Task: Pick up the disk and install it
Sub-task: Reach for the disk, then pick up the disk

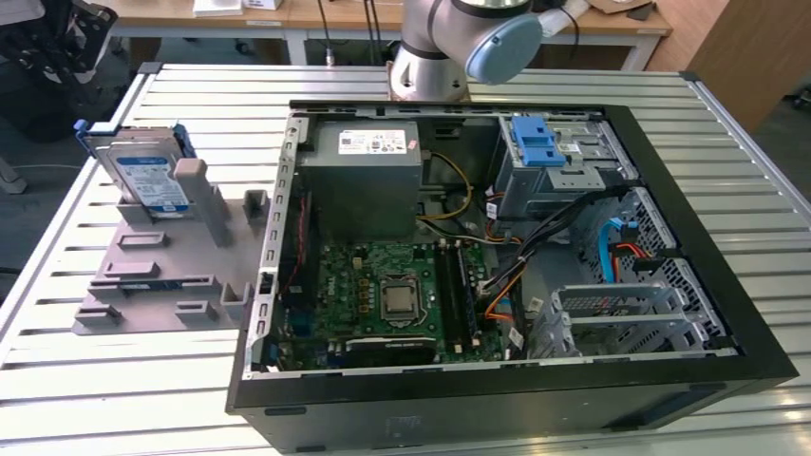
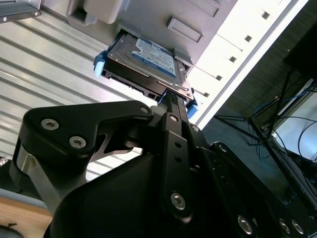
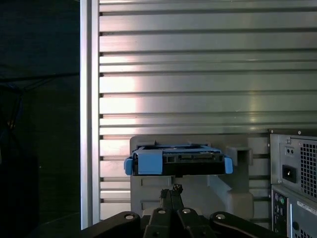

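Disk (image 3: 190,159) stood edge-on in grey holder (image 3: 218,198) on slatted table (image 3: 198,74), blue bracket (image 3: 149,162) w/ tabs at both ends. Gripper (image 3: 172,191) pointed at disk, apart from it, fingers together. PC case (image 3: 294,168) rear beside holder, power socket visible.

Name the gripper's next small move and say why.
Likely ease the gripper closer to the disk: it points at the disk's edge, roughly centred, without holding it. The disk stands on edge in the grey holder, outside the open computer case.
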`<action>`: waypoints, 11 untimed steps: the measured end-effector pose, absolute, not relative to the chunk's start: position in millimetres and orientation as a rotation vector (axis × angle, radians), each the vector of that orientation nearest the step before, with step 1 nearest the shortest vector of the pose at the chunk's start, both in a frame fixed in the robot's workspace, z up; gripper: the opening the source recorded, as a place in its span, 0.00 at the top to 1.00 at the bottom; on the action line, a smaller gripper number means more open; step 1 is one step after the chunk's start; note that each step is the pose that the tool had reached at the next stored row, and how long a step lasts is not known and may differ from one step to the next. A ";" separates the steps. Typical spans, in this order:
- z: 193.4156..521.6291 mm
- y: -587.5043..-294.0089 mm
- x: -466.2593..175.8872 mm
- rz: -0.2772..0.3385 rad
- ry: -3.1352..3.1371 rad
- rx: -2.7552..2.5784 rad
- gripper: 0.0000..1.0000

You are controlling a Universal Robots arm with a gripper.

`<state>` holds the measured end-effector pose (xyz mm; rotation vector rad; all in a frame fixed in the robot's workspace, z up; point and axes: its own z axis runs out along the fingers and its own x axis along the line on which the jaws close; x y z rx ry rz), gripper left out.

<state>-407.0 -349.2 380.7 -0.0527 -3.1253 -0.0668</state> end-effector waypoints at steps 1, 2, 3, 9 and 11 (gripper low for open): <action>380.7 -349.2 -407.0 -0.067 -3.125 -0.053 0.89; 380.7 -349.2 -407.0 -0.067 -3.125 -0.053 0.89; 380.7 -349.2 -407.0 -0.067 -3.125 -0.053 0.89; 380.7 -349.2 -407.1 -0.067 -3.125 -0.053 0.89; 380.7 -349.2 -407.1 -0.067 -3.125 -0.053 0.89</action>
